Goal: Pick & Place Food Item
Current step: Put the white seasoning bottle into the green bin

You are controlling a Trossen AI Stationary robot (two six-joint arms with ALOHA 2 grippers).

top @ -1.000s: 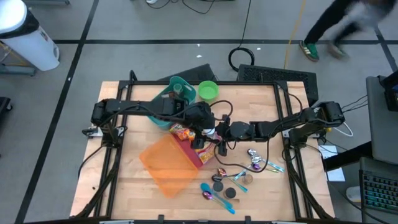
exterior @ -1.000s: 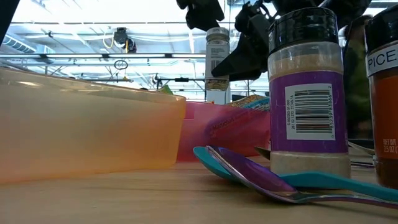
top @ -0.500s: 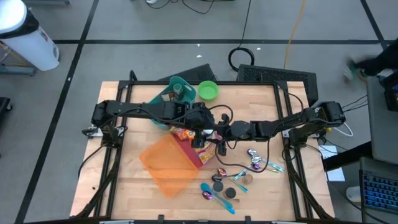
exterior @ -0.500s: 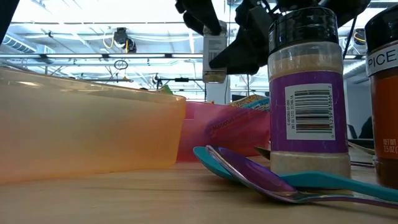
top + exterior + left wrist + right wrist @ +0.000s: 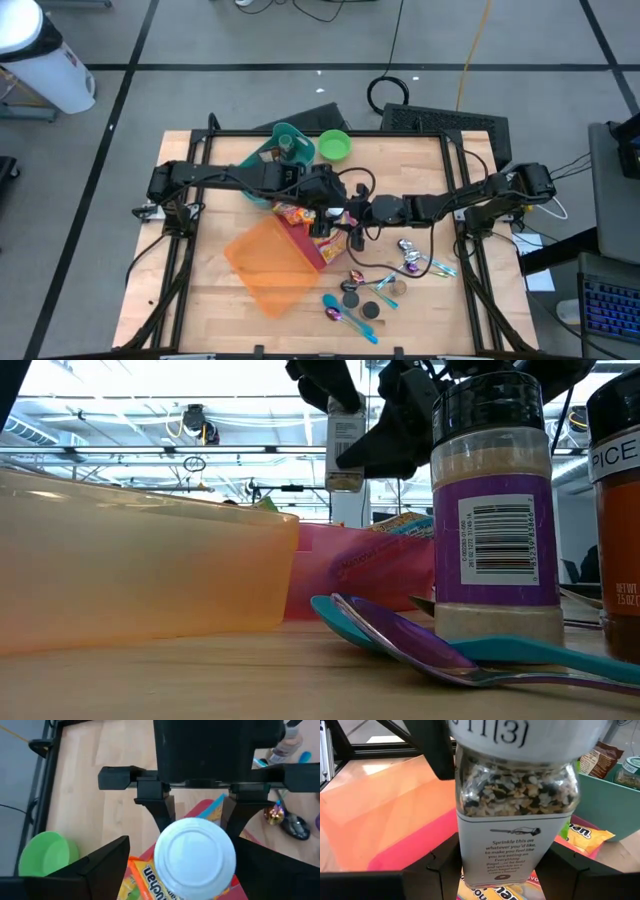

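Note:
A clear seasoning jar with a white lid hangs upright over the pink bin in the table's middle. My right gripper, reaching in from the right, is shut on the jar. My left gripper comes in from the left, slanting down over the lid. It is open, with one finger on either side of the jar's top and a gap showing beside the lid. Yellow-orange snack packets lie in the pink bin under the jar. In the low view the jar shows high up between both dark grippers. My right gripper pinches the jar's labelled body, below the lid, between its two fingers. The fingers come nearly level from the table's right side and lie across the jar. The jar is about upright, lid up, lifted clear above the pink bin.
An orange translucent tub lies against the pink bin's near left side. A teal bin and a green bowl stand at the far edge. Spice jars, spoons and foil sweets lie near the right front.
My left gripper has turned a little over the jar's top without shifting its place. The jar has tipped slightly and stays in the air over the pink bin.

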